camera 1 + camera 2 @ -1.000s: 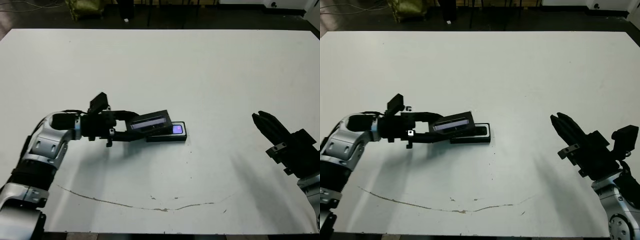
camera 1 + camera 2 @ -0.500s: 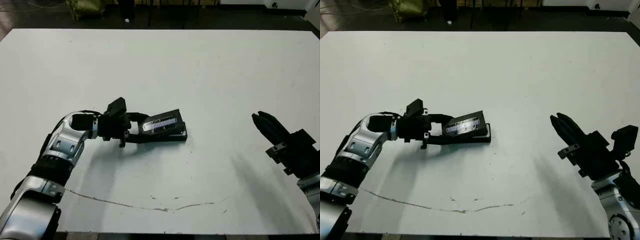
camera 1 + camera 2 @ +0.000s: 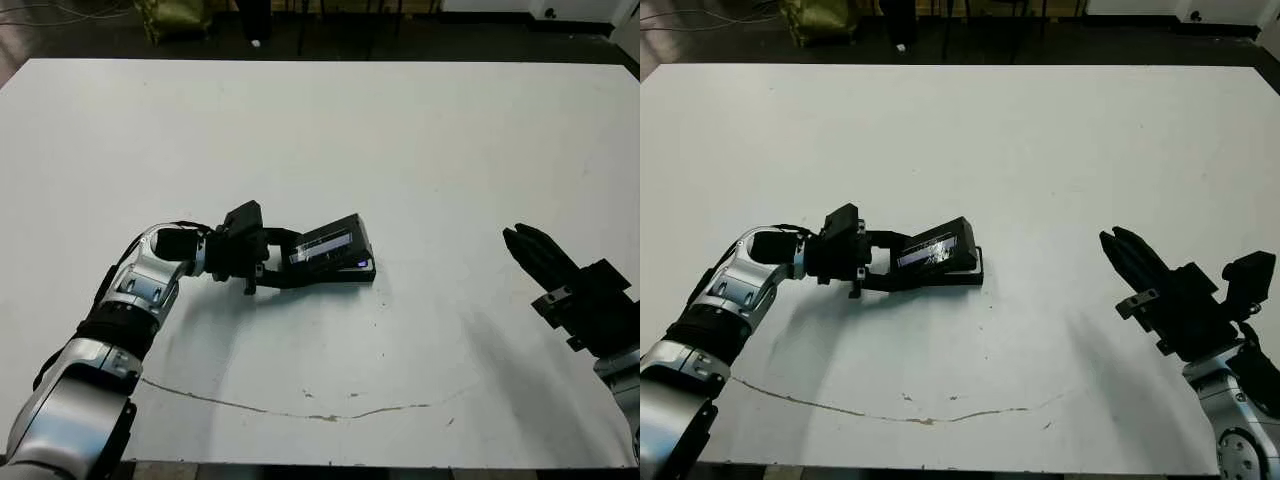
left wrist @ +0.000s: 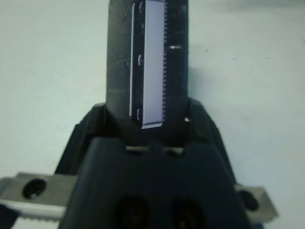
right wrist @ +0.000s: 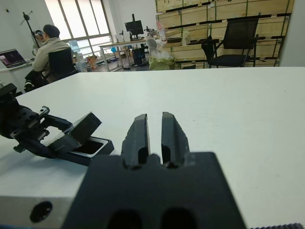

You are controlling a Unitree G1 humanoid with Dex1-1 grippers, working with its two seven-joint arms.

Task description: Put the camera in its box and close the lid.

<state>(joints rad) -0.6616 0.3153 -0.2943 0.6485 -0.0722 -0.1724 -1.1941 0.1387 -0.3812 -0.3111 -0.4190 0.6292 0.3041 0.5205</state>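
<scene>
Camera [image 3: 357,265] placement appears to be done: a bluish-purple glint is seen inside the box [image 3: 345,272], which lies on the white table [image 3: 400,150] at about the table's middle. Little more of the device can be made out, since most of it is hidden under the lid [image 3: 328,245].

The lid is held by the left gripper [image 3: 280,262], whose two fingers are closed on the lid's near end; in the left wrist view the silvery-grey strip [image 4: 155,62] is seen running away from the gripper body. The lid is tilted, its front long edge low and its back long edge raised, so the box is not yet shut. In the right wrist view the gap between lid and box is plainly seen.

The closing step is judged to be in hand. For the next move, the raised back edge would need to be lowered until the lid sits flat and square on the box walls, and only then would the grip be released.

The right gripper [image 3: 518,240] is held well apart at 3 o'clock, its fingers nearly together with only a narrow slit between them, and nothing is held.

One camera, one box, one lid and two grippers are counted.
</scene>
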